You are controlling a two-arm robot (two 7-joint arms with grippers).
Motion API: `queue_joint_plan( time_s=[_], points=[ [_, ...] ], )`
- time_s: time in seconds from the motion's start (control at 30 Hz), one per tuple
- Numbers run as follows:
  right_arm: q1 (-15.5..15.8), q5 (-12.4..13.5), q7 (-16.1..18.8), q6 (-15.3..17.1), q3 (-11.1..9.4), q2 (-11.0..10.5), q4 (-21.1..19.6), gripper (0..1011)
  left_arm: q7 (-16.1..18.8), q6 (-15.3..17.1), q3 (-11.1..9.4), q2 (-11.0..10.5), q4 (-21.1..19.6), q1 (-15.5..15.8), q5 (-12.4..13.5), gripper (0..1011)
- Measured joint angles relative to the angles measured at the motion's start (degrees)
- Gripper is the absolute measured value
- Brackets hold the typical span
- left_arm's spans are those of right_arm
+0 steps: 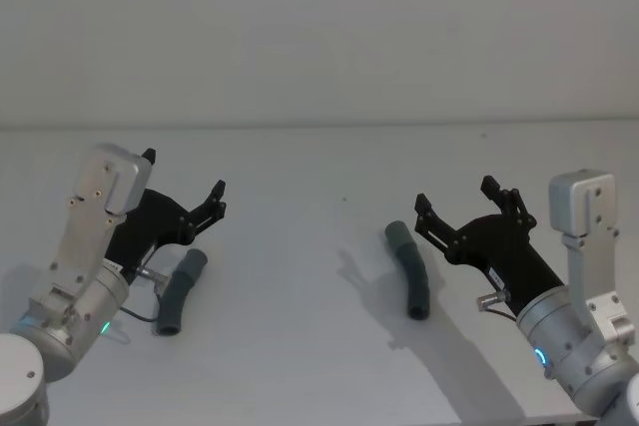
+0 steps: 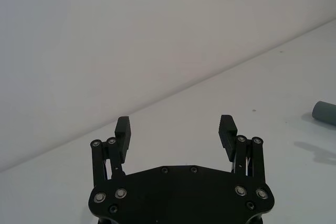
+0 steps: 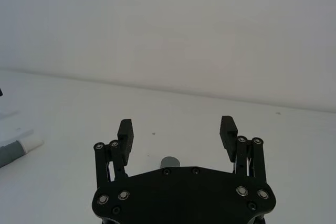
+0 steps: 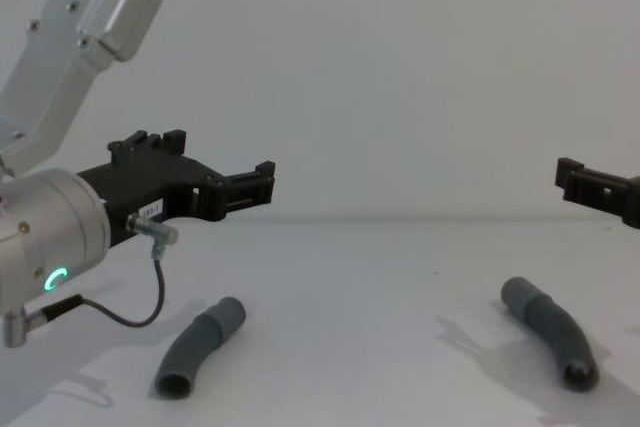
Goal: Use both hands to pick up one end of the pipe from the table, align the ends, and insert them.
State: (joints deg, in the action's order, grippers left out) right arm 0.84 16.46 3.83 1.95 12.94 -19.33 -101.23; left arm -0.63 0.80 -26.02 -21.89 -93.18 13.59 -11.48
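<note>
Pipe pcs [image 1: 180, 293] [image 1: 411, 271] matt, ribbed w/ smooth cuffs [image 1: 194, 263]; table [image 1: 300, 356] matt, smooth.

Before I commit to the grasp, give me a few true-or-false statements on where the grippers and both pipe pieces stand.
1. The left gripper is open and empty. True.
2. The right gripper grips the right pipe piece. False: it is open and holds nothing; that piece lies on the table.
3. The left pipe piece lies on the table. True.
4. The two pieces are already joined. False: they lie well apart.
</note>
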Motion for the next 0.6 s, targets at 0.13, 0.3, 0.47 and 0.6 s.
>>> queue_joint_plan(
  time_s=[0.13,0.3,0.47,0.6],
  points=[
    [0.00,0.00,0.00,0.00,0.00,0.00,0.00,1002,0.00,0.00,0.00,0.00,0.00,0.00,0.00,1001],
    [0.00,0.00,0.00,0.00,0.00,0.00,0.00,1002,0.00,0.00,0.00,0.00,0.00,0.00,0.00,1001],
    [0.00,0.00,0.00,0.00,0.00,0.00,0.00,1002,0.00,0.00,0.00,0.00,0.00,0.00,0.00,1001],
    [0.00,0.00,0.00,0.00,0.00,0.00,0.00,1002,0.00,0.00,0.00,0.00,0.00,0.00,0.00,1001]
  ],
)
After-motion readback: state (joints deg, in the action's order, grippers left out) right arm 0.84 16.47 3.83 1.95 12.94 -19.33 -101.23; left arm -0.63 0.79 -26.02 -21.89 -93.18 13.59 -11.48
